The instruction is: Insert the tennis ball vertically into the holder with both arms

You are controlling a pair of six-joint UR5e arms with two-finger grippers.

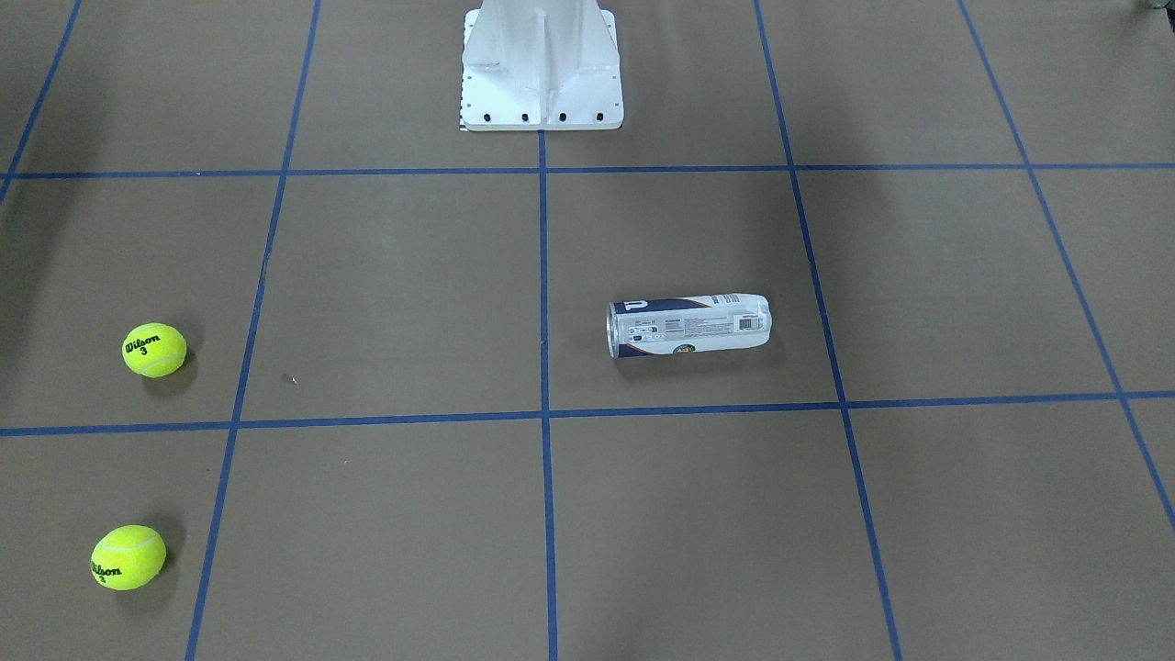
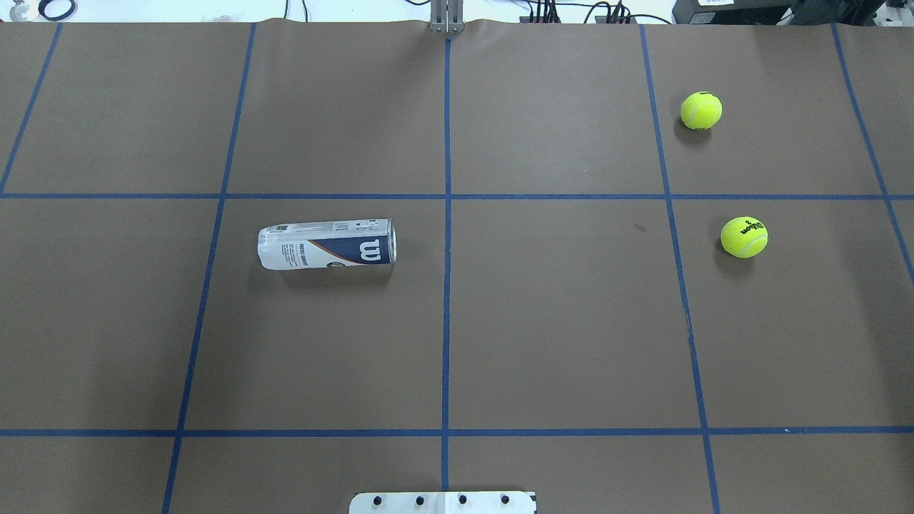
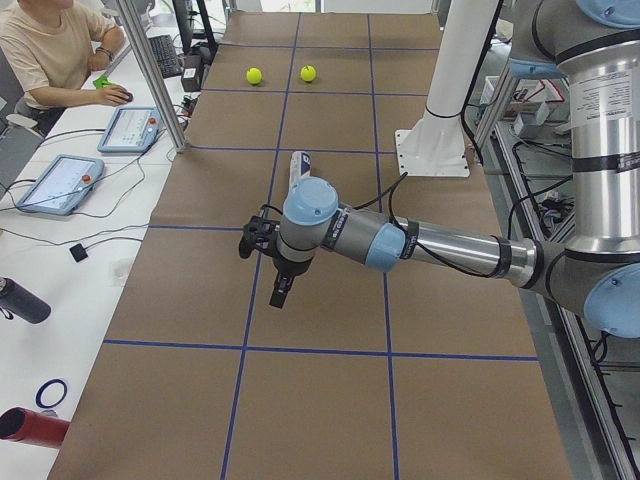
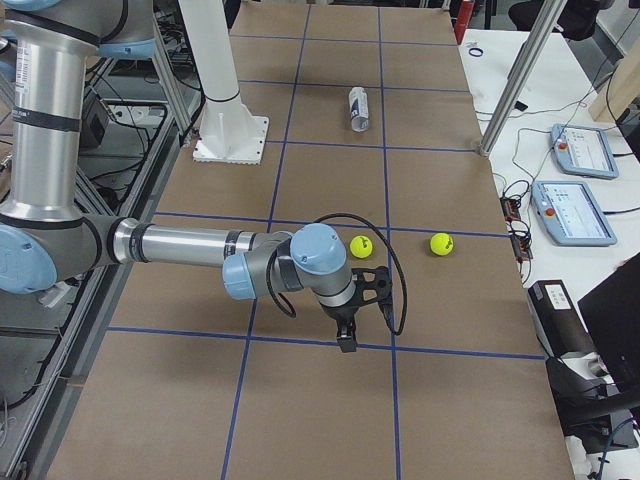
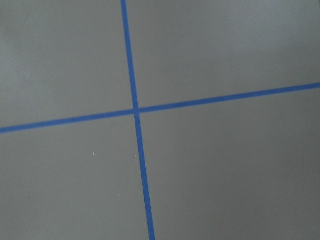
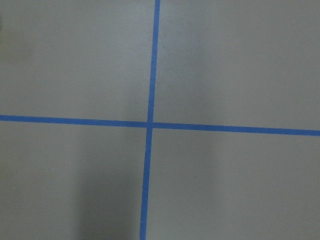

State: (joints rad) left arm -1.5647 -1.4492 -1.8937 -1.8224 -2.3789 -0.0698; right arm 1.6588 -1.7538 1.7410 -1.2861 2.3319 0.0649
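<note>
The holder (image 1: pixel 688 325) lies on its side on the brown table, its open metal rim toward the centre tape line; it also shows in the overhead view (image 2: pixel 327 243). Two yellow tennis balls (image 2: pixel 701 111) (image 2: pixel 744 237) rest on the table's right half, far from the holder. My left gripper (image 3: pixel 265 265) hangs over the table short of the holder (image 3: pixel 297 165), and it is open. My right gripper (image 4: pixel 357 305) hangs just short of the nearer ball (image 4: pixel 361 247); it is open too. Both wrist views show only table and tape.
The white pedestal base (image 1: pixel 542 73) stands at the robot's edge of the table. Blue tape lines (image 2: pixel 446 285) divide the table into squares. An operator (image 3: pixel 50 50) sits at a side table with tablets (image 3: pixel 58 182) beyond the far edge.
</note>
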